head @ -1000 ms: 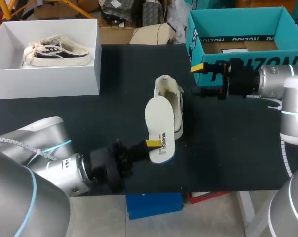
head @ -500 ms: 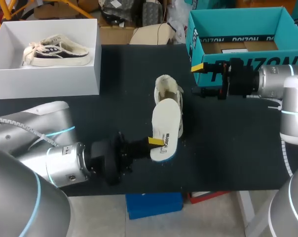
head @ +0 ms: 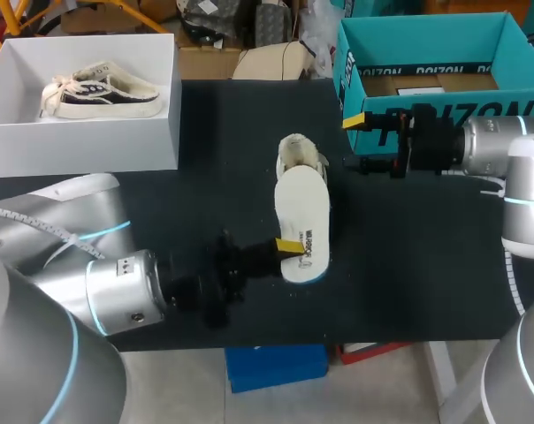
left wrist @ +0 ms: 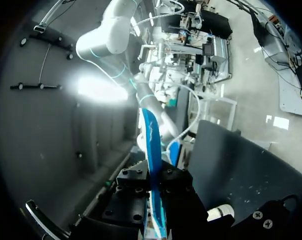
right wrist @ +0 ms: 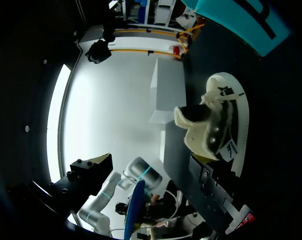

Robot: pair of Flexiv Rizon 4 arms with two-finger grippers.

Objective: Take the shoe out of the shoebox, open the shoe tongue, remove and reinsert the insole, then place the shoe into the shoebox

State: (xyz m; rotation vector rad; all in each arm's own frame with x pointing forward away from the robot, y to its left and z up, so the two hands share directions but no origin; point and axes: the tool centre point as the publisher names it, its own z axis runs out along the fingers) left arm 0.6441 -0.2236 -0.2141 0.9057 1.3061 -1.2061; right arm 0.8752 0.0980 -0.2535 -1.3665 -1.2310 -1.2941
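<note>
Presently, head view:
- White foam insole with a blue edge (head: 304, 225): pinched at its near end by left gripper (head: 287, 246), yellow tips pressed onto it from both sides. Laid lengthwise over the shoe.
- Cream low-top canvas shoe (head: 295, 156): out of its box, resting mid-way across the dark counter (head: 205, 177).
- Right gripper (head: 360, 141): spread wide, holding nothing, just beside the shoe's far end and in front of an open teal cardboard box (head: 426, 26).
- Open white cardboard shoebox (head: 117, 146): far left, well apart from the shoe, containing a second, dark-and-cream sneaker (head: 103, 93).

Left wrist view:
- Insole seen edge-on, blue rim upright, clamped between the black fingers.
- Yellow tips hidden.
- Small white patch low beside the gripper, probably part of the shoe.

Right wrist view:
- Shoe ahead of the spread fingers, laces and opening visible.
- Cannot tell whether the tongue is folded fully back.
- Blue edge of the insole and the left arm beyond.

Step in hand, judged: reinsertion of the insole, about mid-task.
- Feed the leading end down into the opening first, at a shallow tilt.
- Brace the shoe with the right gripper to stop it sliding on the counter.
- Push along the shoe's length without buckling the foam.
- Release only once the near end sits flat inside.
</note>
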